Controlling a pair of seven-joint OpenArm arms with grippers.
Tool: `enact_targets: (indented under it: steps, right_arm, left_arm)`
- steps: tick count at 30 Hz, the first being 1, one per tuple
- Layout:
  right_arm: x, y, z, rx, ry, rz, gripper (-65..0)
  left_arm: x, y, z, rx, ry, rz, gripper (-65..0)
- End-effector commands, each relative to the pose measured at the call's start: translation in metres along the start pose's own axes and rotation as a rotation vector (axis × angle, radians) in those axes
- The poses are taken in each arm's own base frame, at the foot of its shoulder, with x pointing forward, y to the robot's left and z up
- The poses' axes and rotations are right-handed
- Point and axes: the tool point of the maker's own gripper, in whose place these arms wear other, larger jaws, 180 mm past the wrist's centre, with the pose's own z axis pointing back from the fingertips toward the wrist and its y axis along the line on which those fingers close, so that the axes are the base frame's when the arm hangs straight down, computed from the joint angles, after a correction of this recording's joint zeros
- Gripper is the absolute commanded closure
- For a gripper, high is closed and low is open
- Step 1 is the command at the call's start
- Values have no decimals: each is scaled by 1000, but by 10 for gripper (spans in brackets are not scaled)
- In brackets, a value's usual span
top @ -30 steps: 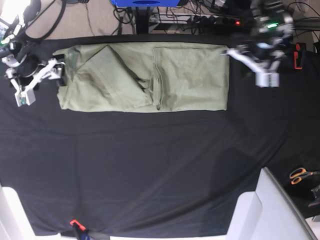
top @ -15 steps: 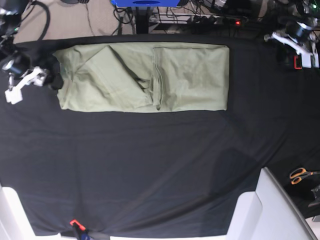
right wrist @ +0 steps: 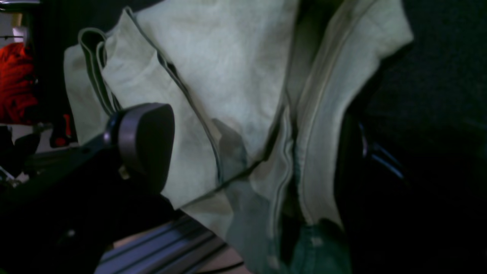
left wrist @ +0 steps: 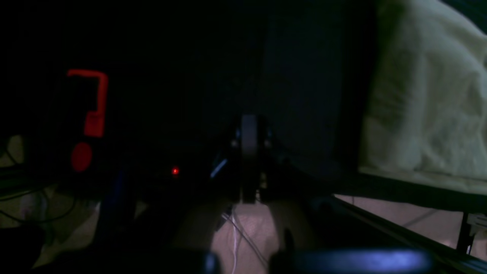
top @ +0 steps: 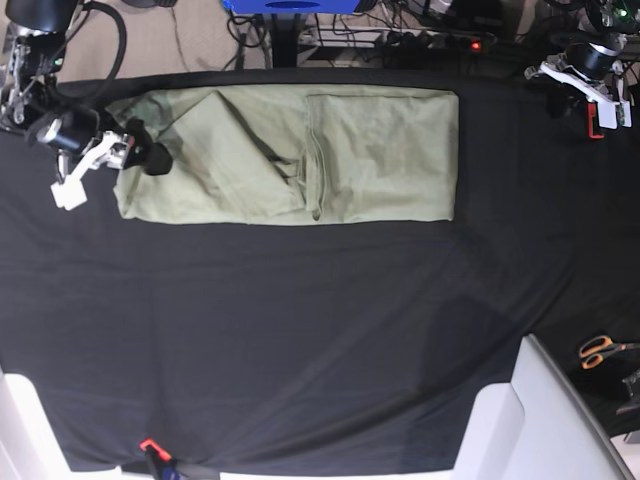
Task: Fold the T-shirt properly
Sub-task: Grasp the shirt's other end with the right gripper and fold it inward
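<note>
The pale green T-shirt [top: 300, 155] lies as a long folded rectangle along the far side of the black-covered table [top: 300, 340]. Its sleeves and folds overlap at the left half. My right gripper [top: 110, 162] is at the shirt's left end and stands open. In the right wrist view the T-shirt [right wrist: 236, 76] fills the space between the wide-apart fingers [right wrist: 146, 140] of that gripper [right wrist: 249, 146]. I cannot tell whether they touch the cloth. My left gripper [top: 606, 108] is off the shirt by the table's far right corner. The left wrist view shows it [left wrist: 249, 152] shut and empty, with the T-shirt [left wrist: 422, 114] to its right.
A red clamp [top: 592, 122] grips the table edge by my left gripper and shows as the red clamp [left wrist: 93, 106] in the left wrist view. Orange-handled scissors [top: 600, 350] lie at the right edge. A white panel [top: 540, 420] stands at the near right. Cables and a power strip [top: 450, 42] run behind the table.
My left gripper pulled away from the shirt's far right corner to the table's corner. My right gripper swung out left, then came back onto the shirt's left end.
</note>
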Motion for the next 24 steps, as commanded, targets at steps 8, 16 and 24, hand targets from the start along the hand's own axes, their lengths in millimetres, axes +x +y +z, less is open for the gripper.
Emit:
enact_targets:
  steps: [8, 16, 24]
  right_arm:
    - [-10, 2, -5, -8, 73, 30, -525]
    - [-13, -1, -11, -3, 89, 2, -392]
    - [-19, -7, -19, 5, 116, -54, -180]
  left_arm:
    - [8, 2, 3, -4, -28, -11, 0]
    - [8, 2, 3, -4, -27, -10, 0]
    - [7, 2, 3, -4, -25, -9, 0]
